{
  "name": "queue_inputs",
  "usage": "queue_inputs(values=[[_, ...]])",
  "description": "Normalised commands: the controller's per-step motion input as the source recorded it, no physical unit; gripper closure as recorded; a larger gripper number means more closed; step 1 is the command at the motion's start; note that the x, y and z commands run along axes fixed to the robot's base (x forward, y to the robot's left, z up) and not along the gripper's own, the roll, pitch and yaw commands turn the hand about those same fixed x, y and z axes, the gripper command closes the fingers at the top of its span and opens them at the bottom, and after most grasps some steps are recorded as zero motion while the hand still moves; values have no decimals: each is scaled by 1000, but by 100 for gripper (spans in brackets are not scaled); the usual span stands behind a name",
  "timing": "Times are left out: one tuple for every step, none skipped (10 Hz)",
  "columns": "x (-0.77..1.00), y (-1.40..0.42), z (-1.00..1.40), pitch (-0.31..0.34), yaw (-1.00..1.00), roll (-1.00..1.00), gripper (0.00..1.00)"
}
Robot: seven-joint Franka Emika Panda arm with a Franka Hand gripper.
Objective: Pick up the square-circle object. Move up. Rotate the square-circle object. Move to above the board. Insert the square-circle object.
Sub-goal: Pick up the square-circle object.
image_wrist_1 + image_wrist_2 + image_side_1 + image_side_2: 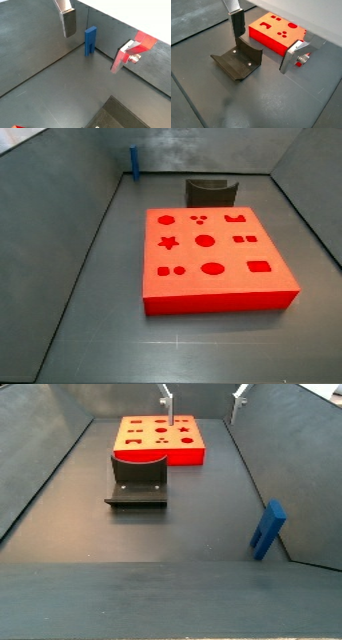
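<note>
The blue square-circle object stands upright on its two short legs in a corner of the grey walled floor; it shows in both side views. The red board lies flat on the floor with its shaped recesses facing up, and also shows in a wrist view and a side view. My gripper is open and empty, held high above the floor, apart from the blue piece and the board. Its fingers show at the far end of a side view.
The dark fixture stands on the floor beside the board, between the board and the blue piece's end. Grey walls close in the floor on all sides.
</note>
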Motion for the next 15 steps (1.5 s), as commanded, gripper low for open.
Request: queue_inputs(values=[[0, 43, -46, 7, 0, 0, 0], [0, 0, 0, 0, 0, 7, 0], [-34, 100, 0, 0, 0, 24, 0], [-163, 226, -14, 0, -3, 33, 0], [-243, 334, -17, 0, -29, 17, 0], [-311, 411, -9, 0, -43, 3, 0], [-320, 440, -14, 0, -46, 0, 0], [-251, 511, 0, 0, 0, 0, 0], [-66, 386, -6, 0, 0, 19, 0], [-209, 357, -17, 0, 0, 14, 0], [-360, 429, -60, 0, -29, 0, 0], [-380, 491, -63, -3, -23, 0, 0], [-403, 503, -46, -13, -29, 0, 0], [-406, 511, -23, -19, -31, -6, 0], [-380, 491, -17, -17, -34, -20, 0]])
